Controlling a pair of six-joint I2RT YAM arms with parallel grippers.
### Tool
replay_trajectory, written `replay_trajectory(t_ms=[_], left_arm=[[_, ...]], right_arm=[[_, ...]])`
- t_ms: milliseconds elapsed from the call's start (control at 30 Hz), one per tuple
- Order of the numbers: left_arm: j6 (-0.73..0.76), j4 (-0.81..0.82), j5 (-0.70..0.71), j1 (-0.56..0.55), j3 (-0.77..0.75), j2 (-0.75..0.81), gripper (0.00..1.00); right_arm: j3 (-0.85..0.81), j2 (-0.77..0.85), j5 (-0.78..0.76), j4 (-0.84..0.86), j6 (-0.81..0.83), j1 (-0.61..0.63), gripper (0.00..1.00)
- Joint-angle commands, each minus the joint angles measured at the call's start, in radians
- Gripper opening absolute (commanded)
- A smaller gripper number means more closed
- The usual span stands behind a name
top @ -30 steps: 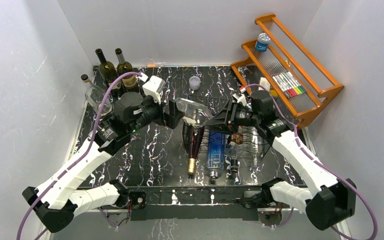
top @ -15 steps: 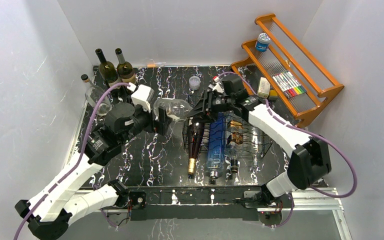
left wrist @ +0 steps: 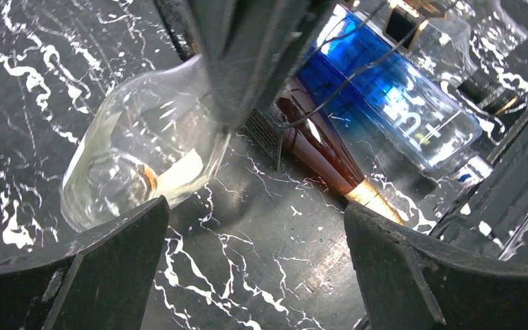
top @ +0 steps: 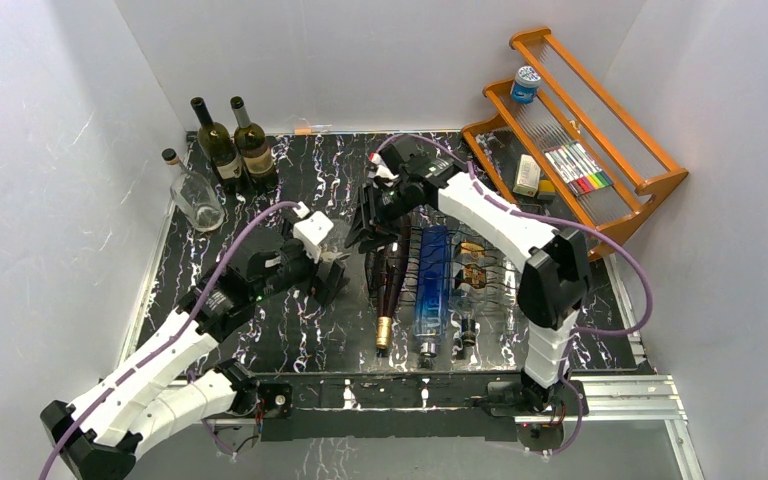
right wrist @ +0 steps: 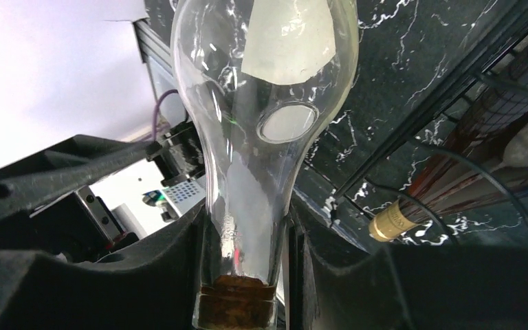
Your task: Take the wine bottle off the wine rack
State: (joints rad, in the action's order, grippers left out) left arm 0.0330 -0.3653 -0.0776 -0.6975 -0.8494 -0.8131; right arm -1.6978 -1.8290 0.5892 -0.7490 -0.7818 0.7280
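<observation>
The right gripper (right wrist: pixel 247 275) is clamped on the neck of the clear wine bottle (right wrist: pixel 261 103), holding it just off the wine rack's (top: pixel 505 275) left edge, above open tabletop (top: pixel 290 335). The left gripper (left wrist: pixel 254 261) gapes wide and empty nearby.

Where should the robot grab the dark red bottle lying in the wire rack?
Probably its thin neck, from above at the near end. The dark red bottle lies flat, and its gold top pokes out past the wine rack, clear of wires; the blue bottle crowds its body.
</observation>
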Motion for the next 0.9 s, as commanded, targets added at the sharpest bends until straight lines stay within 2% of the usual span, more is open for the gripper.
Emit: replay_trajectory(t_ms=[0,133,300,500,700,867], left_arm=[[0.171,0.097,-0.140,0.003,0.057,0.012,0.98],[0.285,0.176,-0.164,0.002,0.130,0.015,0.98],[0.384,0.278,-0.143,0.003,0.229,0.024,0.98],[0.353,0.363,0.008,0.003,0.239,-0.031,0.96],[0.354,0.411,-0.053,0.003,0.225,-0.081,0.90],[0.359,0.421,-0.073,0.003,0.221,-0.108,0.78]], right_arm=[[-0.201,-0.038,0.073,-0.040,0.153,0.041,0.06],[-0.257,-0.088,0.031,-0.095,0.207,0.076,0.11],[-0.247,-0.101,0.041,-0.089,0.218,0.088,0.19],[-0.221,-0.091,0.071,-0.064,0.229,0.090,0.34],[-0.174,-0.063,0.141,0.011,0.206,0.091,0.47],[-0.089,-0.007,0.182,0.136,0.145,0.092,0.61]])
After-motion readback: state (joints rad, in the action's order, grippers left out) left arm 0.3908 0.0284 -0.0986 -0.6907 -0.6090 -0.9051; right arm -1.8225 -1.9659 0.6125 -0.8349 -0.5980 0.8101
